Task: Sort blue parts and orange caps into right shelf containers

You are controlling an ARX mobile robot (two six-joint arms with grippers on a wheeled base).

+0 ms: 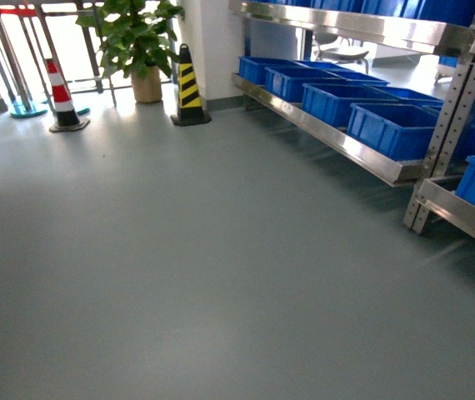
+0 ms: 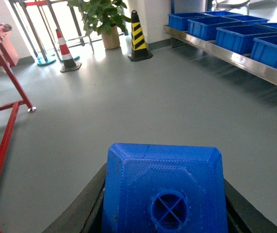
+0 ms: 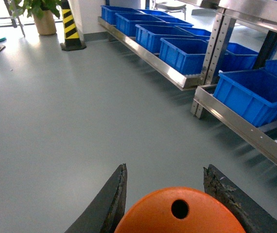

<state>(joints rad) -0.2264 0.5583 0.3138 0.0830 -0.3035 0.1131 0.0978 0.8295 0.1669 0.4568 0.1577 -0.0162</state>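
Left wrist view: your left gripper clamps a blue part, your right gripper an orange cap; crates on the shelf lie well ahead, so both deposits remain.

1. grey floor: smooth, glossy, fills most of every view.
2. yellow-and-black striped cone: upright on a black base, beside a white wall corner.
3. red-and-white striped cone: upright, left of the plant.
4. potted plant: green leaves, tan pot, between the two cones.
5. red metal frame: slanted legs, at the left edge of the left wrist view.
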